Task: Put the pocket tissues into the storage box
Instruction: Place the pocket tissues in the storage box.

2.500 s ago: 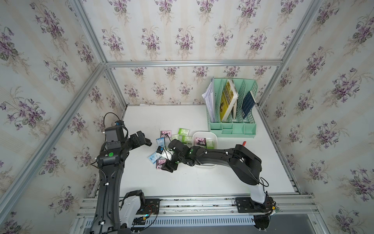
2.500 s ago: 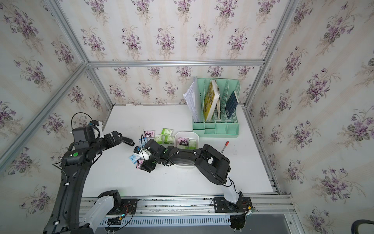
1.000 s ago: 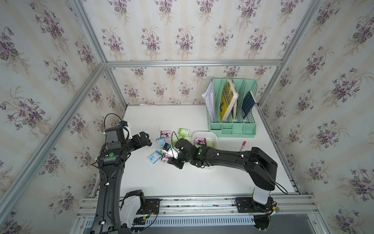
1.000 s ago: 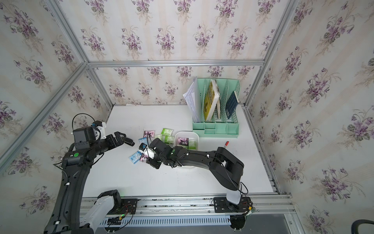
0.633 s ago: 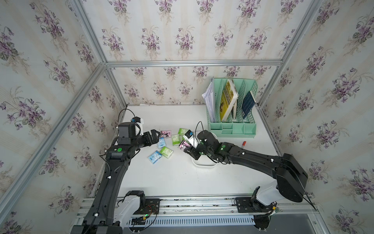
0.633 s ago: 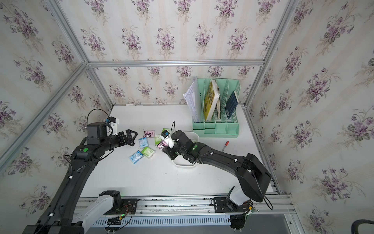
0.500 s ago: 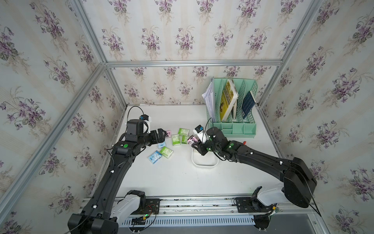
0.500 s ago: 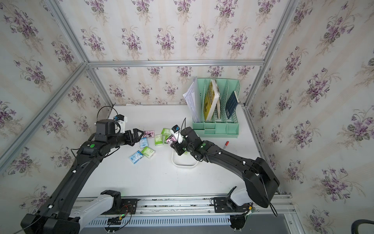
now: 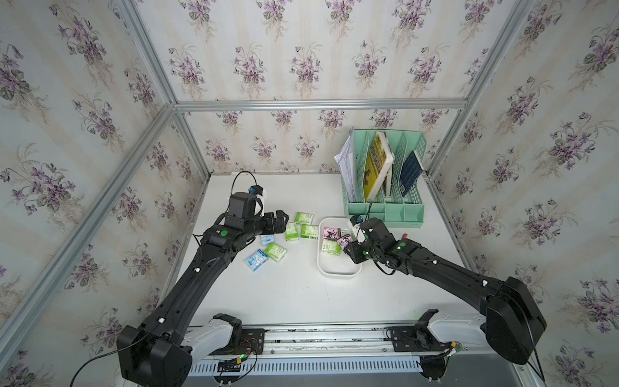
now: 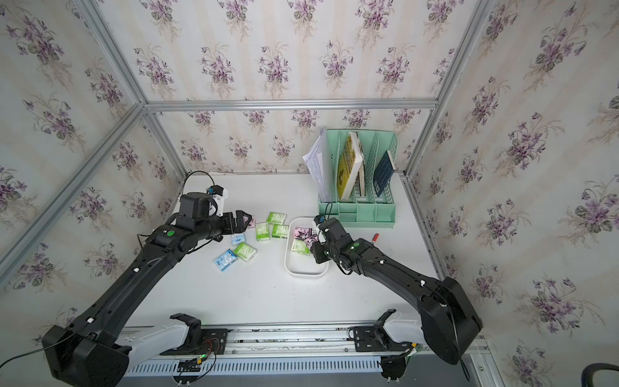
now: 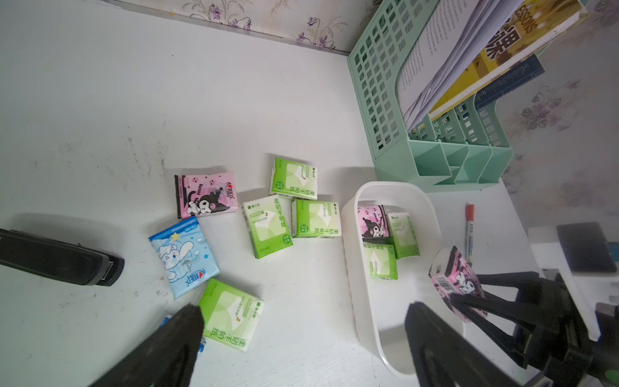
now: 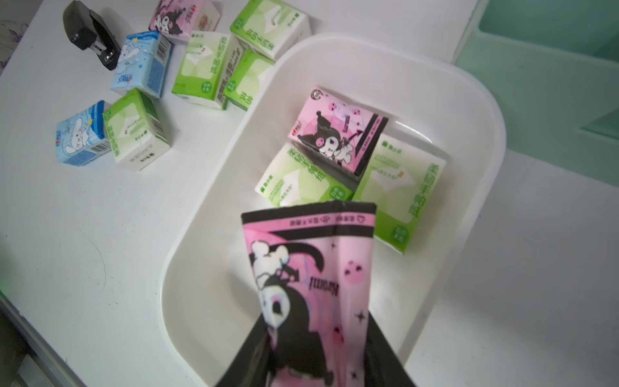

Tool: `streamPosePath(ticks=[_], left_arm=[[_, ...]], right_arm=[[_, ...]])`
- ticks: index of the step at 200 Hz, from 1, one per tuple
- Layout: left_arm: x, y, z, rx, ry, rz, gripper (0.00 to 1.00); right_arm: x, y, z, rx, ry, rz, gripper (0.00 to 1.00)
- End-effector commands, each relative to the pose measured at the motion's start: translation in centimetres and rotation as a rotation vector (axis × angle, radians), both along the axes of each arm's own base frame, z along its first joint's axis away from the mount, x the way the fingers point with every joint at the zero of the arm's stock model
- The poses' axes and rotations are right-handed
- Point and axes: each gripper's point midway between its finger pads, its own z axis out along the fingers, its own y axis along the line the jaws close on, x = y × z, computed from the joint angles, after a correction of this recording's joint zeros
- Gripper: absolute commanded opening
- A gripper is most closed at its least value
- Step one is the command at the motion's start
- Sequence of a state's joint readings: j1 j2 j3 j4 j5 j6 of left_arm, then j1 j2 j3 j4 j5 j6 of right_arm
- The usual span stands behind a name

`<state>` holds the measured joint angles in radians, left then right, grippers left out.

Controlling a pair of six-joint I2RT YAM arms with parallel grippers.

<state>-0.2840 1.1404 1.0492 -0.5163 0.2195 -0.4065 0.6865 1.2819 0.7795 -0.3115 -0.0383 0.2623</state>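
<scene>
Three pocket tissues lie inside the shallow white plastic storage box (image 12: 207,284) — one pink "Kuromi" pack (image 12: 336,134), two green-white packs (image 12: 398,187). Seven lie on the table (image 9: 301,301) at its nine o'clock: four green (image 11: 268,228), two light blue (image 11: 182,256), one pink (image 11: 206,194). Right gripper (image 12: 316,341) grasps another pink pack (image 12: 311,268) over the box; left gripper (image 11: 303,313) is released.

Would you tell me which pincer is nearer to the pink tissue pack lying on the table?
Left. The left pincer hovers just beside the pink pack on the table; the right pincer is over the storage box, gripping another pink pack.
</scene>
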Motion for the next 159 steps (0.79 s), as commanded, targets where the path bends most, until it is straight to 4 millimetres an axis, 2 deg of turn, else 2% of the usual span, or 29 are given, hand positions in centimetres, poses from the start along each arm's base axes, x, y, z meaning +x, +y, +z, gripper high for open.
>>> streamPosePath(ticks=[1,91,112,134,159], left_arm=[[0.6,0.2,0.7,0.018,-0.04,0.006,0.99],[0.2,1.1,0.5,0.062,-0.038,0.032,0.99],[0.2,1.2,0.3,0.066,-0.035,0.036,0.99],[0.2,1.3,0.2,0.07,-0.033,0.037,0.99],[0.1,1.5,0.2,0.079,-0.036,0.041,0.99]], right_arm=[[-0.5,-1.8,-1.2,-0.05,0.035,-0.078,0.3],[0.2,-0.8,-3.0,-0.089,0.085,-0.076,0.32],[0.4,-0.5,-3.0,-0.089,0.089,-0.077,0.39],[0.6,-0.1,-2.7,-0.09,0.09,-0.075,0.55],[0.8,0.0,-2.2,-0.086,0.082,-0.077,0.64]])
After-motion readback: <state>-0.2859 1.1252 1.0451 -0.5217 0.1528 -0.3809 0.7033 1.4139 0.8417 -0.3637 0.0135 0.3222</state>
